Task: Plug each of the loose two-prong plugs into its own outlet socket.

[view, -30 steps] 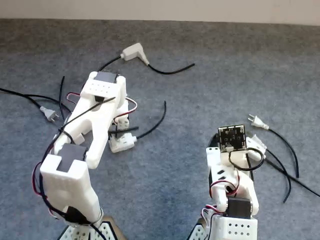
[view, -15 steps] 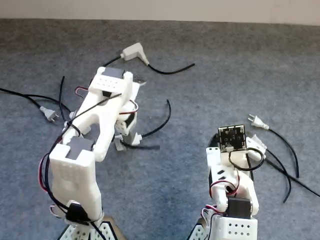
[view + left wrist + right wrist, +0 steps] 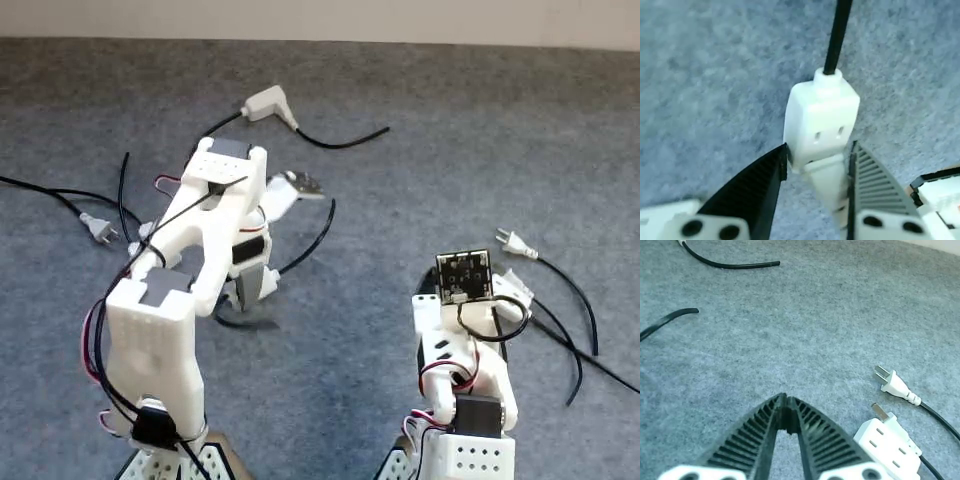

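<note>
The left wrist view shows the held socket plainly, slots facing the camera, with the left gripper clamped on its sides. From above, the left arm hides most of it. Well apart from that socket, the right gripper has its fingers together. A loose plug and a second socket lie farther off.

Two white plastic arms.
Left arm and right arm: blocky white shells, black servos, red-black wiring, ribbed black fingers.
</note>
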